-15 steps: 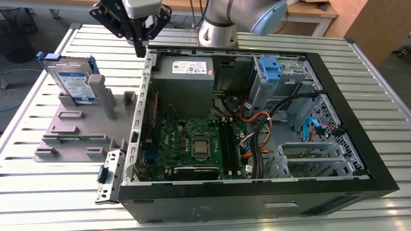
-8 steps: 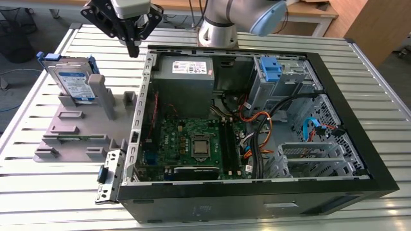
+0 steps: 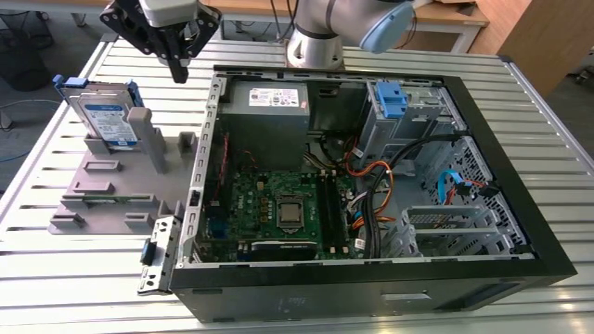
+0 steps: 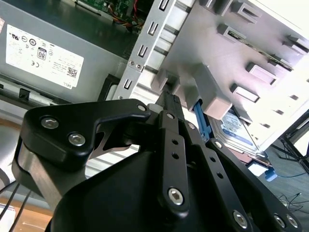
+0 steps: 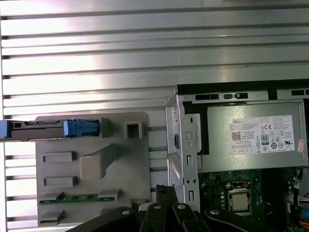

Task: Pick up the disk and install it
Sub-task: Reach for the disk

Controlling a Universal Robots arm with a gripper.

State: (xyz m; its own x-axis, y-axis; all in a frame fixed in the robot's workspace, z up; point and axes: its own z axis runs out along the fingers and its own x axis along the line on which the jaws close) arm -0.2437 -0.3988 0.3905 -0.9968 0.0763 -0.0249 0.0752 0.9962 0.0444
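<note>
While the slatted surface (image 3: 55, 292) carries the big open PC case (image 3: 547, 229) and a grey holder (image 3: 102, 202) beside it, the disk (image 3: 104, 118) stands on edge in that holder. The tool (image 3: 177, 75) hangs above, between disk and case, clenched on nothing.

place: robotics lab bench | table: slatted aluminium table (image 3: 74, 292), arm base (image 3: 314, 45) standing at far edge | on it: opened computer case (image 3: 371, 285) lying flat, grey parts fixture (image 3: 102, 188) at exterior view's left | behind: wooden desks (image 3: 450, 17)
</note>
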